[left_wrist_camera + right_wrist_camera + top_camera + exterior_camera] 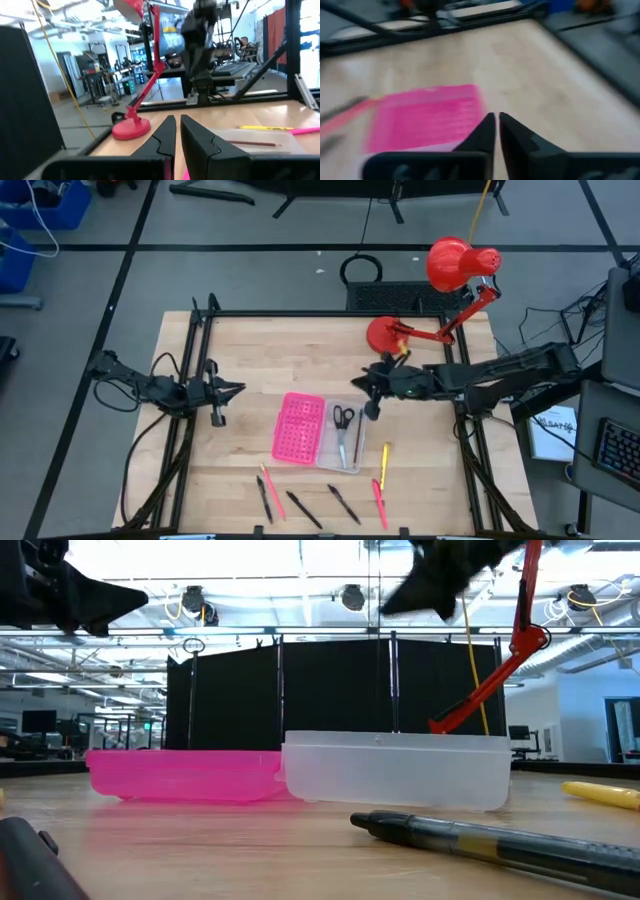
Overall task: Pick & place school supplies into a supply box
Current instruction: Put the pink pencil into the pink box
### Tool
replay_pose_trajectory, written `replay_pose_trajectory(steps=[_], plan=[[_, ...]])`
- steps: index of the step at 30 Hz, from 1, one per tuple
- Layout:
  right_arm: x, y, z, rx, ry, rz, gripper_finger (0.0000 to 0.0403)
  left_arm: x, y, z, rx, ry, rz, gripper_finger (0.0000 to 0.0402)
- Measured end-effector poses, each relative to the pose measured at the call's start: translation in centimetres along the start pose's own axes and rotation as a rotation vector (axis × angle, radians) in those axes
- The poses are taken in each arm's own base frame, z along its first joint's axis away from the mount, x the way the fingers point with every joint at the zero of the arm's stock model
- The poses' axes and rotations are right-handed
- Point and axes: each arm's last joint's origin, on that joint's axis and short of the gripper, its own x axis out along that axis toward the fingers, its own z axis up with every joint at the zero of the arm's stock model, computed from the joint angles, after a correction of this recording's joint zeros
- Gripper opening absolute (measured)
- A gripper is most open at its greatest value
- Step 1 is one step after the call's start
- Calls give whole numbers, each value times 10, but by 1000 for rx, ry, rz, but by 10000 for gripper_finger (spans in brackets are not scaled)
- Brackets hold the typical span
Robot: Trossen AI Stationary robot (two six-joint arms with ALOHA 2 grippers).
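Pens (340,502) are laid along the table's near edge, past the supply box (318,432), nearer the empty, closed right gripper (366,394).

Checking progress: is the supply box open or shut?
Open. The pink lid half lies flat beside the clear half, which already holds the scissors.

Bright pink perforated lid (298,427) joins a clear supply box (342,438); black-handled scissors (343,420) inside; a possibly yellow pencil (385,454) lies nearby.
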Motion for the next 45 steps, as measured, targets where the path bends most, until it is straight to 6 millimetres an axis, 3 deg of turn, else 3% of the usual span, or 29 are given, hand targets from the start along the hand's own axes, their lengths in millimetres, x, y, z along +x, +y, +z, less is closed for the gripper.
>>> replay_pose_trajectory(steps=[5,10,16,22,29,40,45], plan=[[-4,-18,-39,-10,-67,-29,15,0,2,2,73,-9,42,35],[-12,-29,-73,-162,-183,165,11,0,2,2,-5,-13,42,35],[-32,-41,-86,-167,-342,331,1,0,0,1,-151,-11,-14,35],[-47,-52,-95,-227,-416,291,1,0,2,1,-206,-2,56,35],[-54,-59,-107,-223,-451,276,1,0,3,-3,-442,28,145,35],[-57,-66,-114,-271,-478,242,0,4,-9,-31,-913,239,218,35],[-58,-64,-121,-280,-473,339,0,19,-22,-19,-980,287,258,35]])
